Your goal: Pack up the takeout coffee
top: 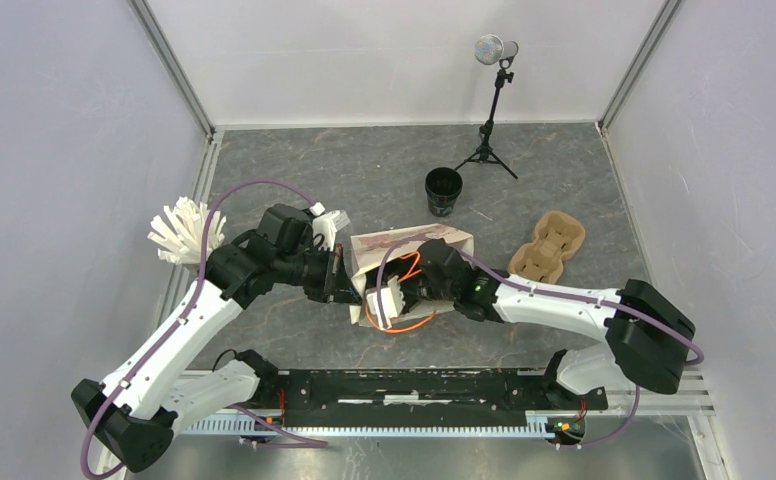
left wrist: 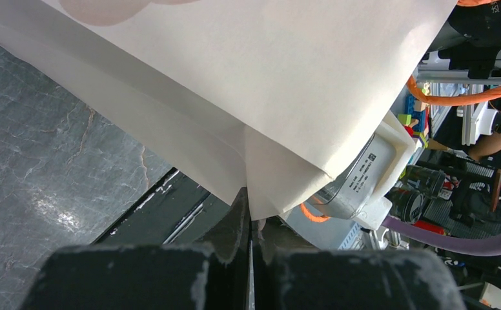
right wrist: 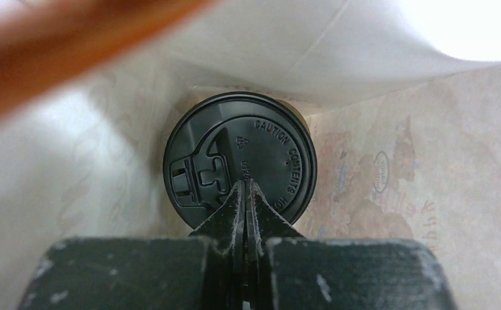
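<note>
A takeout coffee cup with a round black lid (right wrist: 240,158) sits deep inside the beige paper bag (right wrist: 429,194). My right gripper (right wrist: 245,187) is shut inside the bag, its tips just in front of the lid and gripping nothing. My left gripper (left wrist: 249,200) is shut on the paper bag's (left wrist: 235,84) top edge and holds it. From above, the bag (top: 419,245) lies between both wrists, orange handles (top: 404,322) toward the arms. Another black cup (top: 443,190) stands on the table behind the bag.
A brown moulded-pulp carrier (top: 549,247) lies right of the bag. A small tripod with a microphone (top: 494,100) stands at the back. A white bristly object (top: 179,232) sits at the table's left edge. White walls enclose the table.
</note>
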`<state>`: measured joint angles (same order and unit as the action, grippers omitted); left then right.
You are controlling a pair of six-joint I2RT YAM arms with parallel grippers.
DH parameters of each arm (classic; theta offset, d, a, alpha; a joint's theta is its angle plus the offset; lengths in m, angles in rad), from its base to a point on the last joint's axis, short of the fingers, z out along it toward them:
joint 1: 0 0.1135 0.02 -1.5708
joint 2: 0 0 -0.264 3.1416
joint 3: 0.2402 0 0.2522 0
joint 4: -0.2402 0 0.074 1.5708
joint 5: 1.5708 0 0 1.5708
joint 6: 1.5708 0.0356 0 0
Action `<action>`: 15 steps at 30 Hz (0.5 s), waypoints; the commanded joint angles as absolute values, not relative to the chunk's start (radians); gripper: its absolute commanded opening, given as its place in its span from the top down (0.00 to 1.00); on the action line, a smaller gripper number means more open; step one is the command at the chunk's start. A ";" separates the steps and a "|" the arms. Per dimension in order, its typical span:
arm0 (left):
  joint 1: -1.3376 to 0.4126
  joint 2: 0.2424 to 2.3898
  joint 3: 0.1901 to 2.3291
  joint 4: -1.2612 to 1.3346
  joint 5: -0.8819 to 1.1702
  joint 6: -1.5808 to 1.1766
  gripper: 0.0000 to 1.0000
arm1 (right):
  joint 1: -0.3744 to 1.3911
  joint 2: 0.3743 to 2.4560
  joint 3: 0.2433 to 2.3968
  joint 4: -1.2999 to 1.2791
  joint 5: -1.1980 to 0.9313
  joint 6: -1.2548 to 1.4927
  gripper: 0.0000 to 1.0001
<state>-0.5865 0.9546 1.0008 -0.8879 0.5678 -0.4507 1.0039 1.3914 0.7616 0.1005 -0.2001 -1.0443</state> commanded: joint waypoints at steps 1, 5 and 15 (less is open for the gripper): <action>-0.591 0.937 1.018 -0.876 0.589 -0.423 0.98 | 1.001 1.421 0.808 0.153 -0.226 -1.034 1.00; -0.591 0.936 1.019 -0.876 0.590 -0.425 0.98 | 1.000 1.436 0.800 0.190 -0.198 -1.016 1.00; -0.591 0.934 1.014 -0.876 0.591 -0.428 0.98 | 1.000 1.444 0.784 0.232 -0.164 -0.988 1.00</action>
